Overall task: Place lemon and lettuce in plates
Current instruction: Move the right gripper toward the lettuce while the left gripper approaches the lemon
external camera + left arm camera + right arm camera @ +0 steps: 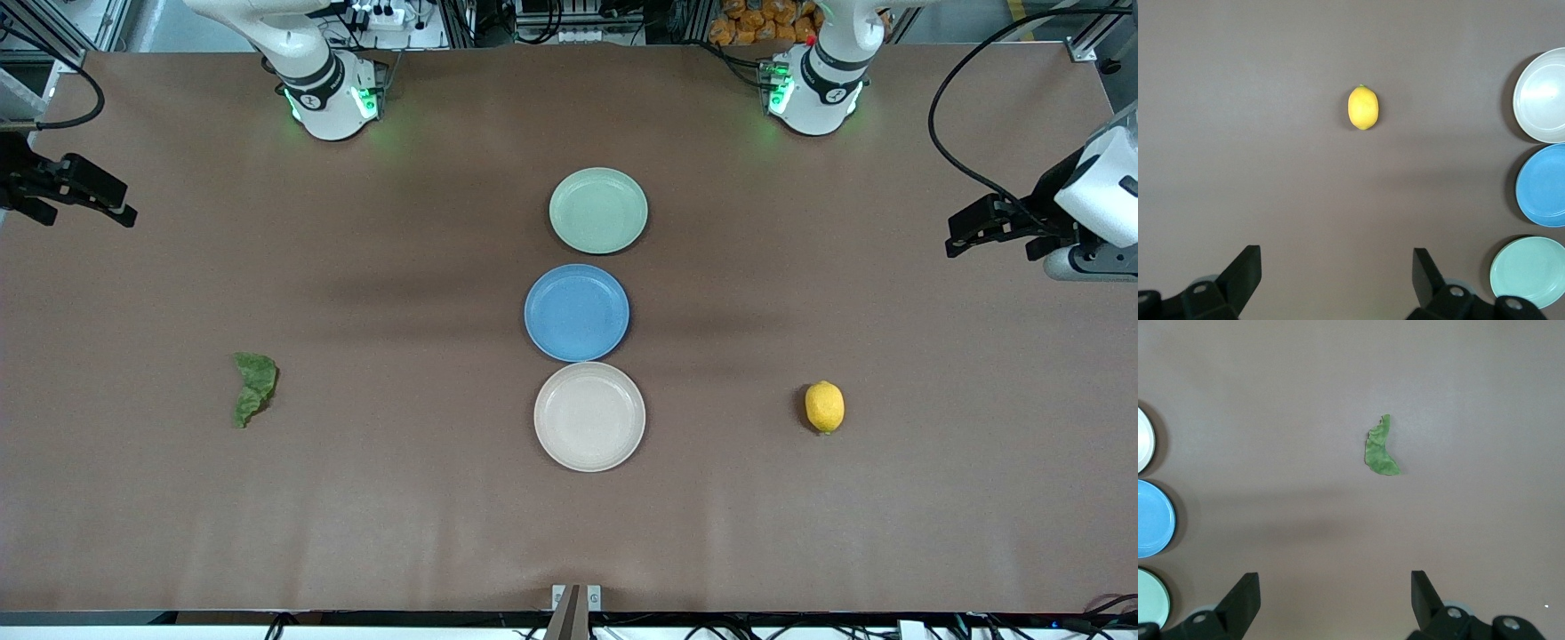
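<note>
The yellow lemon (824, 406) (1363, 107) lies on the table toward the left arm's end. The dark green lettuce (253, 387) (1379, 449) lies toward the right arm's end. Between them, in a line down the middle, stand the pale green plate (598, 210) (1530, 270) (1150, 597) and the beige plate (589, 416) (1541, 97) (1143, 440), both with nothing on them. My left gripper (960, 233) (1337, 257) hangs open high over its end of the table. My right gripper (120, 203) (1335, 581) hangs open over the other end. Neither holds anything.
A blue plate (576, 312) (1543, 185) (1153, 519) sits between the green and beige plates, nearly touching both. The brown table (400, 516) carries nothing else. Both arm bases stand along the edge farthest from the front camera.
</note>
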Robot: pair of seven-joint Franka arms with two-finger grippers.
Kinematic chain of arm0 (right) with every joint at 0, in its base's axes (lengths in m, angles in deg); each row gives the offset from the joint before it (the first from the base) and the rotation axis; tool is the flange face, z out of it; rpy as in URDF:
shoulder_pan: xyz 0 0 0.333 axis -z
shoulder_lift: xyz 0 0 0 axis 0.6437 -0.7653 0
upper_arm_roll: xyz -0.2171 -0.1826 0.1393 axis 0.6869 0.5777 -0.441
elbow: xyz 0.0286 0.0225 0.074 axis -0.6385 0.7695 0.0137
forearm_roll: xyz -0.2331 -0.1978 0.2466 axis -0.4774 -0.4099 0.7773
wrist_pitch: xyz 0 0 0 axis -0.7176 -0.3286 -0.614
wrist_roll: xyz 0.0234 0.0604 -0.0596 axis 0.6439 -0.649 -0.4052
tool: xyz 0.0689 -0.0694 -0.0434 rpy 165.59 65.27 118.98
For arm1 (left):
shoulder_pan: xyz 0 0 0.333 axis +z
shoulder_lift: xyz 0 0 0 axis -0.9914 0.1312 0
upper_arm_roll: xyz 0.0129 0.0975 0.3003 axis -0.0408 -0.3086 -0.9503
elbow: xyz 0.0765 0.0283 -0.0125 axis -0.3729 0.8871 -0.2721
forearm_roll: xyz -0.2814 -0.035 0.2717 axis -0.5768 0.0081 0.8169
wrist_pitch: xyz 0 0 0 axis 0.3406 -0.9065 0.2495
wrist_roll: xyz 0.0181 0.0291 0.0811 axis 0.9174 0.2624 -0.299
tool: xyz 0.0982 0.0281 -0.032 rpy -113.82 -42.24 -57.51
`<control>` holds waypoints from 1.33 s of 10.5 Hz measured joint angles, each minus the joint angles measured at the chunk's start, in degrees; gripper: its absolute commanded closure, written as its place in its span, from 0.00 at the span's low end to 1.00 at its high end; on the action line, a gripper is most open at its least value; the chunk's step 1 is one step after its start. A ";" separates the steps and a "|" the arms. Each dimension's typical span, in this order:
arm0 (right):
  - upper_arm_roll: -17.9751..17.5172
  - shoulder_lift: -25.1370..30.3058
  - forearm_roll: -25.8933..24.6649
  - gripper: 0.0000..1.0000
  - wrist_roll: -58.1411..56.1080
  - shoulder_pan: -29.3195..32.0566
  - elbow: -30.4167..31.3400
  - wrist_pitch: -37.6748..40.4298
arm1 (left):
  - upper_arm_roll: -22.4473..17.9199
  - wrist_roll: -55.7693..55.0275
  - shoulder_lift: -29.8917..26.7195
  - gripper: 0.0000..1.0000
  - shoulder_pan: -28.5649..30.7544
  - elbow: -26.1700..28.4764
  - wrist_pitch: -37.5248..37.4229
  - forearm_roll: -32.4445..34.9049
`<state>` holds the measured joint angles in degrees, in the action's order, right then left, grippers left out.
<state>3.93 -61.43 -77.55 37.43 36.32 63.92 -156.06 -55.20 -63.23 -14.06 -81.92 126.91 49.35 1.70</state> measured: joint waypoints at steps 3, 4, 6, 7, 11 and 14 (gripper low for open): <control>0.00 -0.01 0.00 0.00 0.00 0.00 0.00 0.00 | 0.01 0.00 0.06 0.00 0.00 0.09 0.00 0.00; 0.00 -0.01 0.00 0.00 0.00 0.00 0.00 0.00 | 0.02 0.00 0.06 0.00 0.00 0.09 0.00 0.00; -0.01 -0.04 0.00 0.00 0.00 0.00 0.00 0.00 | 0.02 0.00 0.07 0.00 0.00 0.09 0.00 0.00; 0.00 -0.06 0.00 0.00 0.00 0.00 0.00 0.01 | 0.02 0.00 0.07 0.00 0.00 0.09 0.00 0.00; 0.00 -0.33 0.00 0.00 0.00 0.00 0.00 0.07 | 0.01 0.00 0.56 0.00 0.00 0.17 0.00 0.01; 0.00 -0.52 0.00 0.00 0.00 0.00 0.00 0.05 | 0.00 0.00 1.91 0.00 0.01 0.39 0.12 0.01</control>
<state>3.92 -61.95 -77.55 37.43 36.33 63.93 -156.00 -55.20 -63.23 -12.15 -81.90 127.30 49.48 1.71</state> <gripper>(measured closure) 0.000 0.000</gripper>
